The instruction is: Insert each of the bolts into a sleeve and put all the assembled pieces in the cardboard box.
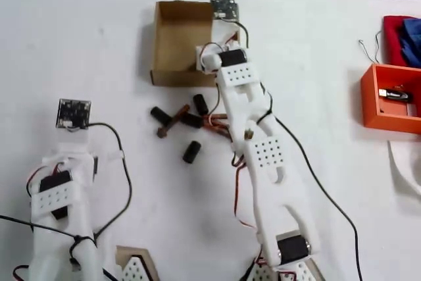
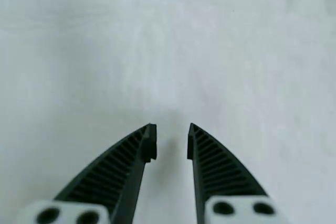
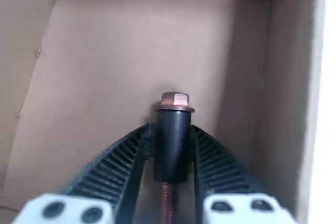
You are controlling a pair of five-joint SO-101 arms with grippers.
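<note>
Over the box (image 3: 105,51), the right claw (image 3: 170,134) is clamping a black sleeve (image 3: 170,148) with a copper bolt (image 3: 174,101) through it, the head pointing away from the wrist. At near left, the left claw (image 2: 172,141) is hanging narrowly parted above the white table (image 2: 157,35). Between the arms, several loose sleeves (image 1: 191,151) and a second bolt (image 1: 170,122) are lying just near of the box. An orange tray (image 1: 388,106) is sitting at the right edge.

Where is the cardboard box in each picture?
High view: cardboard box at top middle, under the right arm's end.
Left wrist view: white table under the left gripper.
Right wrist view: box floor behind the right gripper holding a sleeved bolt.
Shared landmark: the box's brown walls.
</note>
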